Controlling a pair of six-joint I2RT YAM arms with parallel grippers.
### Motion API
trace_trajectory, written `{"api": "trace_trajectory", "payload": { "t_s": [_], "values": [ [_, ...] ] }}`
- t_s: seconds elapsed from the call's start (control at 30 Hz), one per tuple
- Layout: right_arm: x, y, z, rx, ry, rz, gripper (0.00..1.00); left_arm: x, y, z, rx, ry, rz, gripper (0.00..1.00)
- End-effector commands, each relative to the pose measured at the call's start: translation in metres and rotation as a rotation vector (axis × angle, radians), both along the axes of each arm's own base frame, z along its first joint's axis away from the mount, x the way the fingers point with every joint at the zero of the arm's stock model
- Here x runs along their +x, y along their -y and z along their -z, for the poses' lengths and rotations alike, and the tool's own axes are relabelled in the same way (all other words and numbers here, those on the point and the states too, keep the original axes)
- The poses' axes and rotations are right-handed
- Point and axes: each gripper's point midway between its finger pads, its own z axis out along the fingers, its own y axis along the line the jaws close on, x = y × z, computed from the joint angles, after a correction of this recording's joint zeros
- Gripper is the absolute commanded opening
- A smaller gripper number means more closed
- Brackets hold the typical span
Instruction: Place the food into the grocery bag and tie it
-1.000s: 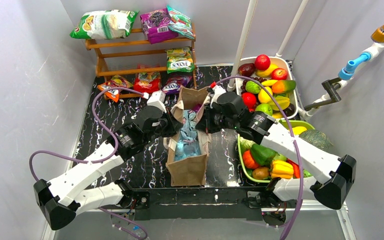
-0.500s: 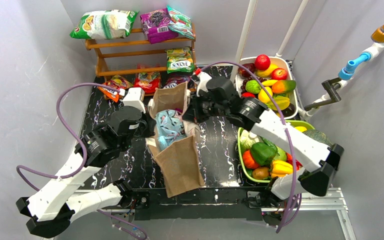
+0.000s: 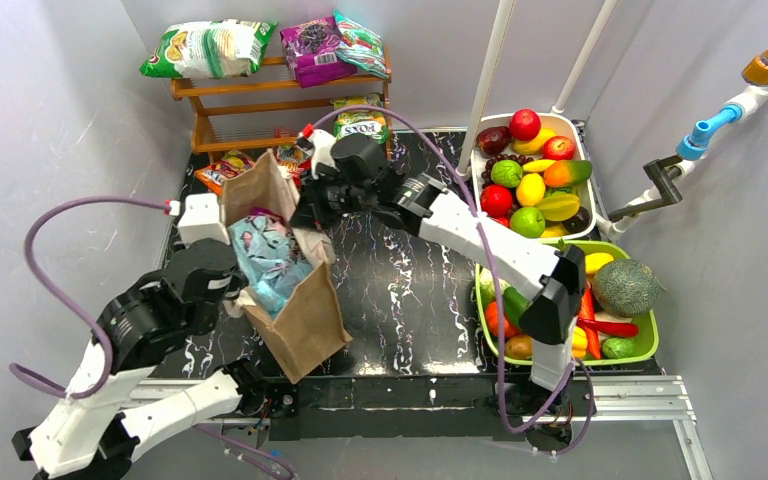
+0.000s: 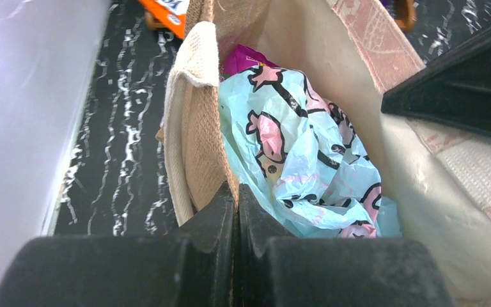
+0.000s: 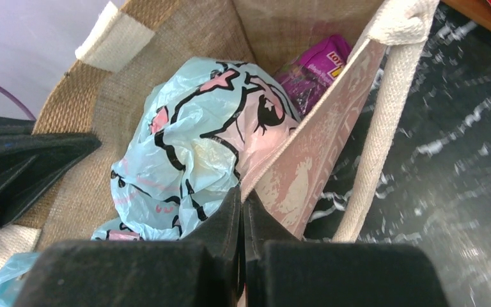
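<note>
The grocery bag (image 3: 265, 255), light blue with pink cartoon figures, lies crumpled inside a brown burlap tote (image 3: 305, 325) at the left of the table. My left gripper (image 3: 243, 297) is shut on the tote's near-left rim. My right gripper (image 3: 307, 213) is shut on its far-right rim. In the left wrist view the left gripper (image 4: 237, 192) pinches the burlap wall (image 4: 204, 141) beside the grocery bag (image 4: 294, 160). In the right wrist view the right gripper (image 5: 241, 195) pinches the pink-printed wall (image 5: 307, 173) next to the grocery bag (image 5: 185, 147). The food (image 3: 525, 190) fills two containers at the right.
A white tub (image 3: 480, 125) and a green tray (image 3: 650, 345) hold the fruit and vegetables at the right. A wooden shelf (image 3: 260, 90) with snack bags stands at the back. Snack packets (image 3: 222, 172) lie on its bottom tier. A purple packet (image 5: 313, 64) sits in the tote.
Both arms have carried the tote, with the grocery bag in it, from the table's middle to the left and back; it now leans. The right arm stretches across the table.
</note>
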Motion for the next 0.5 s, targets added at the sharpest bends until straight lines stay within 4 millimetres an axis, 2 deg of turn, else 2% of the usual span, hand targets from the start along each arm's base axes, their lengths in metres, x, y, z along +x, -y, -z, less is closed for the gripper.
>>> {"api": "trace_trajectory", "payload": {
  "t_s": [0.0,0.23,0.47],
  "values": [
    [0.004,-0.043,-0.096,0.301,0.195,-0.071,0.01,-0.016,-0.049,-0.026,-0.021,0.122,-0.16,0.0],
    [0.0,-0.101,-0.11,0.435,0.271,-0.145,0.01,-0.042,-0.096,-0.024,-0.044,0.214,-0.274,0.0],
    [-0.014,-0.146,-0.104,0.569,0.328,-0.191,0.01,-0.064,-0.136,-0.018,-0.06,0.288,-0.397,0.0]
  ]
}}
